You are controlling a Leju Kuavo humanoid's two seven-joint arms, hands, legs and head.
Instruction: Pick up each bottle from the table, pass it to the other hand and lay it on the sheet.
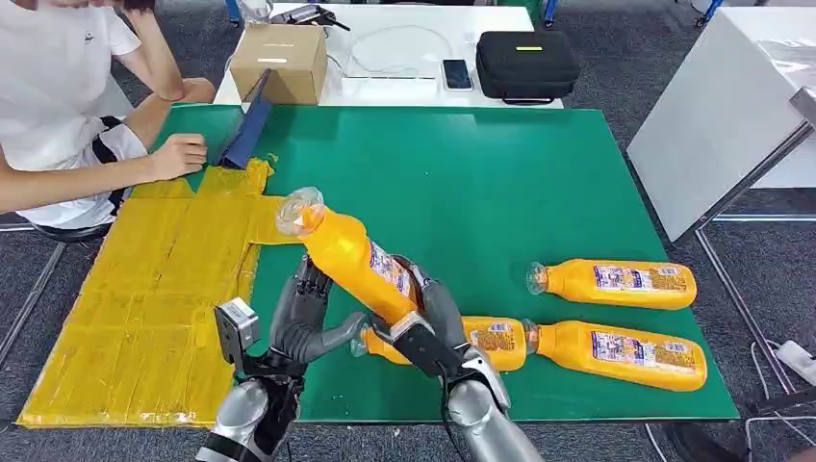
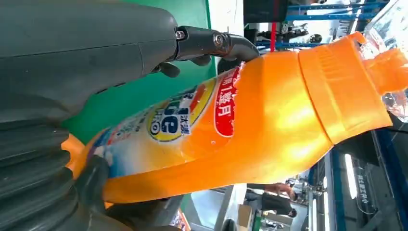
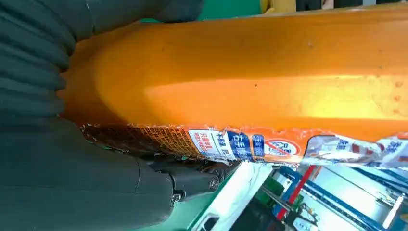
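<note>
we see both our hands meeting on one orange bottle (image 1: 354, 262) above the near part of the green table (image 1: 500, 183). our right hand (image 1: 430, 327) grips the bottle's lower end, the fingers (image 1: 445, 310) wrapped around the labelled body. our left hand (image 1: 306, 318) comes in from the other side, its thumb reaching under the bottle near the base and its darker fingers (image 1: 310, 284) standing up against the bottle's side; in the left wrist view a fingertip curls over the label, but we cannot tell whether this hand truly grips the bottle or merely touches it. the bottle is tilted, its clear cap (image 1: 296, 210) pointing up and away toward the yellow sheet (image 1: 164, 279), which covers the left part of the table.

three more bottles lie on their sides on the green surface to our right: one (image 1: 616, 284) farther off, one (image 1: 621, 354) nearer the table's front edge, and a third (image 1: 496, 342) partly hidden behind our right hand, just beside the second.

a person in a white shirt (image 1: 58, 87) sits at the far left, with a hand (image 1: 178, 156) resting at the sheet's far edge next to a dark blue folder (image 1: 248, 125). beyond the green table, a white table (image 1: 404, 58) carries a cardboard box (image 1: 281, 60), a phone (image 1: 457, 73) and a black case (image 1: 527, 64).
</note>
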